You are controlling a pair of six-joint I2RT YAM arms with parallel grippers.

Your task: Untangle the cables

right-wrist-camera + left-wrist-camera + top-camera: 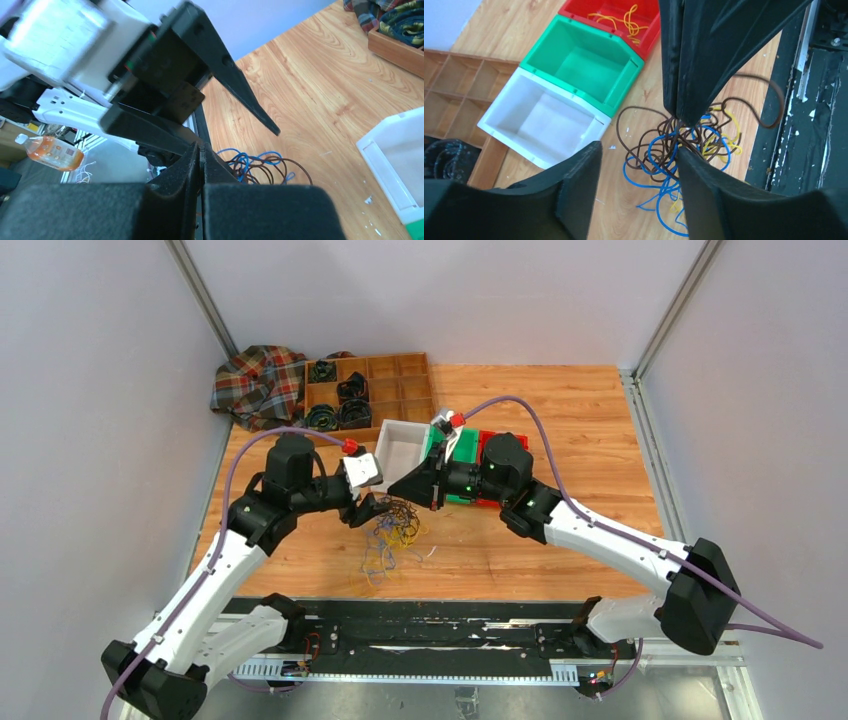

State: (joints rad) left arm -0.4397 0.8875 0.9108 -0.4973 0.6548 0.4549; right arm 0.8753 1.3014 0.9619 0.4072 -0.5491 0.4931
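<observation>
Nearest the arm bases, just on the near side of the cables, a scuffed black rail runs along the table's edge. The cables themselves lie in one loose knot of blue, yellow and brown loops on the bare wood, a few blue strands trailing toward that rail. Both arms lean in over the knot from either side, which looks like the way to pull it apart. The right gripper reaches in nearly level from the right with its jaws pressed together. Brown strands gather at its tip and one brown loop arcs clear of the wood, so it appears to be pinching part of the cables to lift or steady it. The left gripper hangs just over the knot with its jaws spread and nothing between them, probably lined up to take a second strand so one wire can be drawn away from the rest. Just beyond the knot stand three open bins in a row: a white bin, a green bin and a red bin. The red bin holds a yellow strand, so the bins likely serve for sorting freed wires by colour. Farther from the knot sits a wooden tray of compartments holding black coils, with a plaid cloth beside it. The table is light, grained wood, flecked with white scraps near the knot, and plain grey walls close it in.
</observation>
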